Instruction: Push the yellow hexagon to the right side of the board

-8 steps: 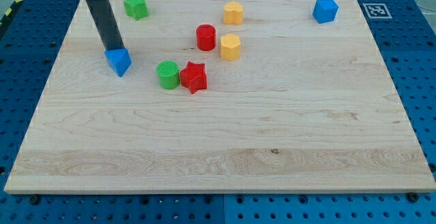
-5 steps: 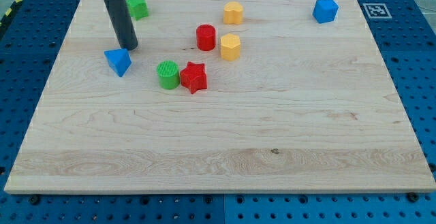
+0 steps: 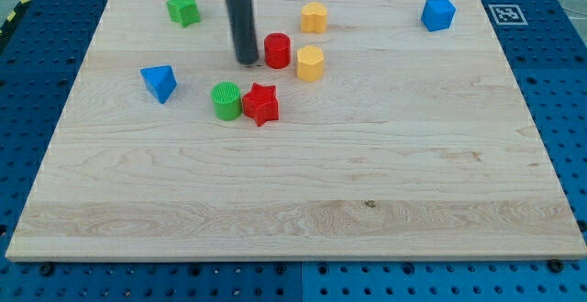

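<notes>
Taking the red cylinder as landmark and reading from the view's left: the blue triangular block lies well to its left and a little lower, the green star-like block well to its upper left near the worktop's top edge, the green cylinder below and to its left, touching the red star-shaped block that sits just below the landmark. The rod's tip stands just left of the red cylinder, close beside it, though contact cannot be told. Just right of the cylinder, slightly lower and narrowly apart from it, sits a yellow hexagon; a second yellow block, heart-shaped, lies up and to the right, apart from it. A blue block sits far to the right, near the top corner. The deciding relation: the yellow hexagon lies right of the tip with the red cylinder between them, so a straight rightward push would likely drive the cylinder into it. There are no jaws to open or clench, only the bare rod. No brand or lettering is legible; a black-and-white square marker sits beyond the worktop's upper right corner.
</notes>
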`<state>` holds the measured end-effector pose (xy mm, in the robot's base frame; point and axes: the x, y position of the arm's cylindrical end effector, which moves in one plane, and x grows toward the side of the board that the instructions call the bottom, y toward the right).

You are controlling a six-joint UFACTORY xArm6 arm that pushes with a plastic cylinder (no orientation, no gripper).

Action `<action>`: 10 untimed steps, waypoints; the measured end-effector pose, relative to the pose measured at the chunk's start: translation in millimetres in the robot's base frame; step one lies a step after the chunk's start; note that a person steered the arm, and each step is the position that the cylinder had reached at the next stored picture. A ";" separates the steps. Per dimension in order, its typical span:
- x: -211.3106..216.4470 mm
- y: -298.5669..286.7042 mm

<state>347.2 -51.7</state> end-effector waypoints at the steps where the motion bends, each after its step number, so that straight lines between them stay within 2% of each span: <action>1: 0.8 47.3; 2: 21.5 100.7; 3: 35.2 113.2; 4: 35.2 79.2; 5: 44.8 98.0; 7: 69.8 201.4; 9: 86.4 180.8; 10: 104.7 216.8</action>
